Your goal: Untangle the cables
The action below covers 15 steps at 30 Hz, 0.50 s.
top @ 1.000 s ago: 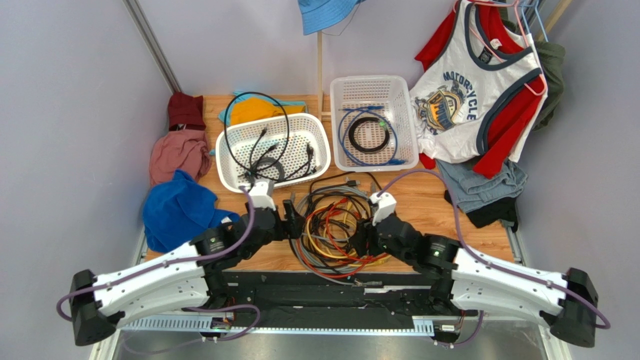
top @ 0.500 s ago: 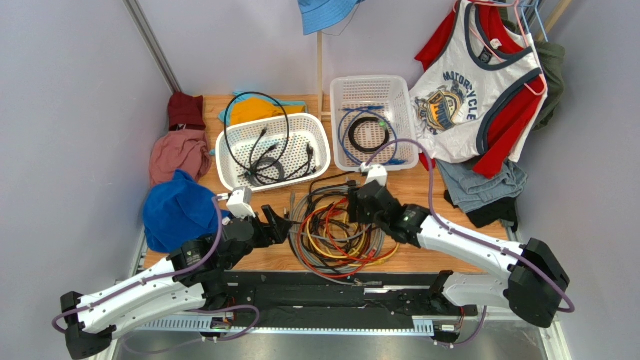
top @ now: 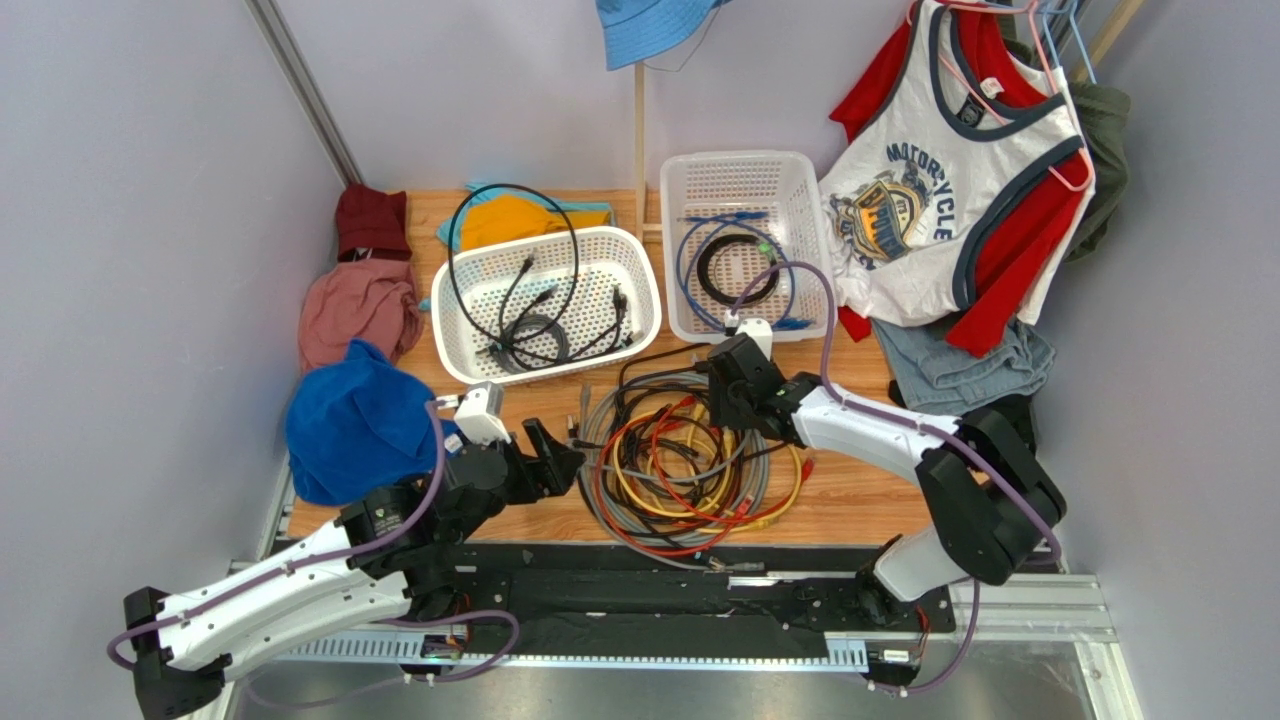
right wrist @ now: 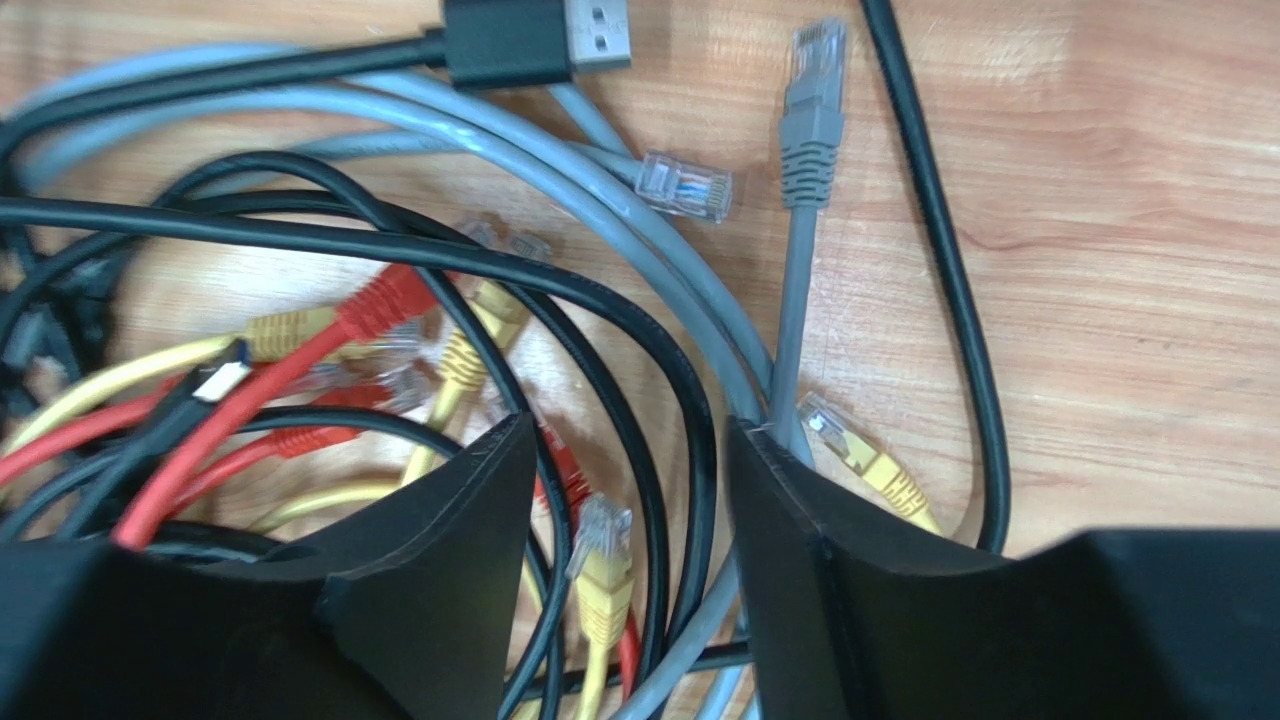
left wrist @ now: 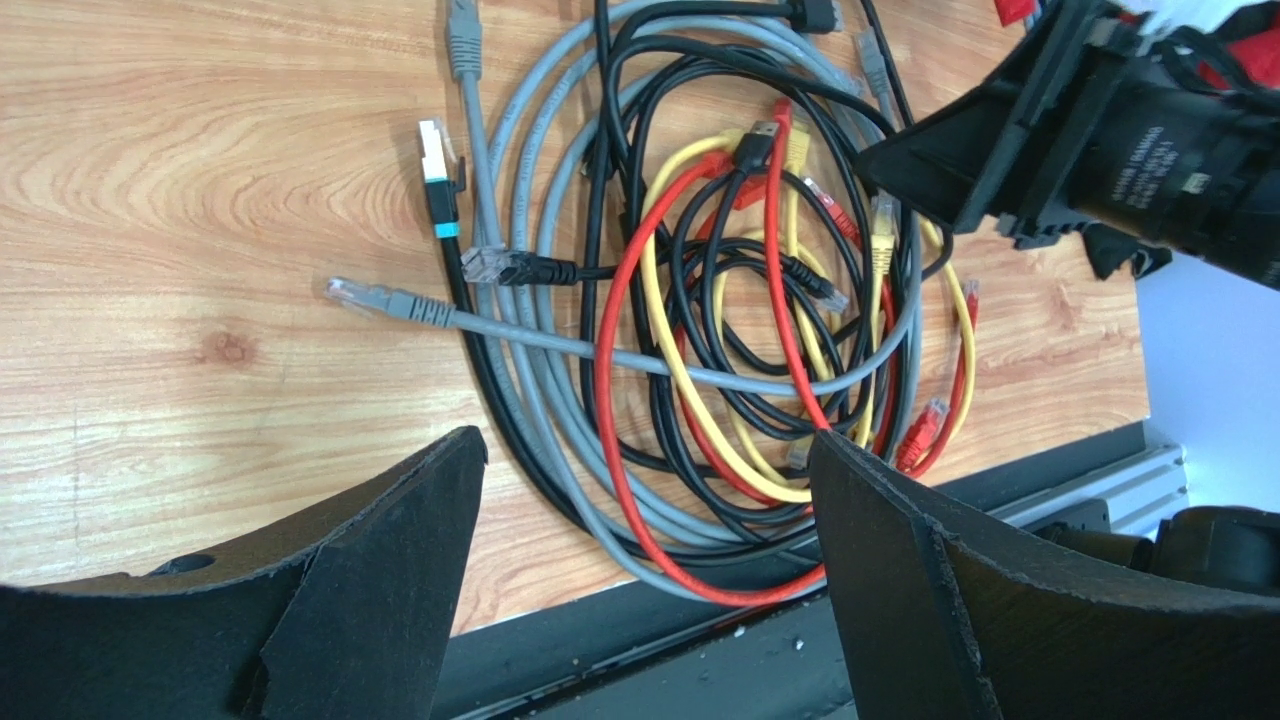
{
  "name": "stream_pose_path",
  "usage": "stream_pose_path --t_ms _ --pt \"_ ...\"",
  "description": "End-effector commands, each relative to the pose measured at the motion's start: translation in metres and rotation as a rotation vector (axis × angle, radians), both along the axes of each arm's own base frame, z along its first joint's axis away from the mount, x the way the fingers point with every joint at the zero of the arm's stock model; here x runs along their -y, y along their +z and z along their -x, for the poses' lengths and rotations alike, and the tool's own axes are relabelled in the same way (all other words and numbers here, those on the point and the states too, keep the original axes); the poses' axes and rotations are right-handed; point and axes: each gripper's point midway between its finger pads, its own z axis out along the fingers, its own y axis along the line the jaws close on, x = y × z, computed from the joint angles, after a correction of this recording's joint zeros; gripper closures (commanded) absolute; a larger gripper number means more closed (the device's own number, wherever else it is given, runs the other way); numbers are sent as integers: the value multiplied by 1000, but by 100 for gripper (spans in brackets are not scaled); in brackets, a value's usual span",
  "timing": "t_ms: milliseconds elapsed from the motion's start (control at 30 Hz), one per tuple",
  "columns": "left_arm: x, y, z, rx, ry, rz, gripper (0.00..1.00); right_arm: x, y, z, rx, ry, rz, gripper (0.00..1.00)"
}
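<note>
Wooden counter (top: 857,503) is occupied at its near middle by the cables (top: 676,458), piled in tangled grey, black, red and yellow loops. The left gripper (top: 565,450) is held wide apart and empty, just beside the pile's left edge. The right gripper (right wrist: 628,435) is set on the pile's far right part, narrowly parted, with black and grey cords seen between its fingers.

Top camera: high behind the near edge of the tabletop (top: 857,503), facing down. My wrist cameras: close over the cables (top: 684,458), shared by all.
</note>
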Motion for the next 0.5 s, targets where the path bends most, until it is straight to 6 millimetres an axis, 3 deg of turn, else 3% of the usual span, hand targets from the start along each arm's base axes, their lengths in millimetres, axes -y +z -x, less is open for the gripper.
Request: stream_pose_path --t_ms 0,100,133,167,300,333,367,433,467 --pt "6 5 0 5 -10 38 13 -6 -2 -14 22 -12 -14 55" --pt "4 6 0 7 -8 36 13 -3 1 -16 36 -23 -11 84" --pt "3 5 0 8 -5 34 13 -3 6 -16 44 -32 -19 100" --pt "3 6 0 10 -4 36 13 -1 12 -14 50 -36 -22 100" --pt "-4 9 1 22 11 41 13 -14 96 1 236 16 -125 100" --pt "-5 10 0 27 18 42 13 -13 142 8 336 28 -195 100" --pt "-7 11 0 31 22 44 13 -20 162 22 374 89 -213 100" --pt "-10 15 -1 47 33 53 13 -21 235 40 501 152 -344 100" --pt "-10 17 -2 55 35 57 13 -22 250 50 522 193 -366 100"
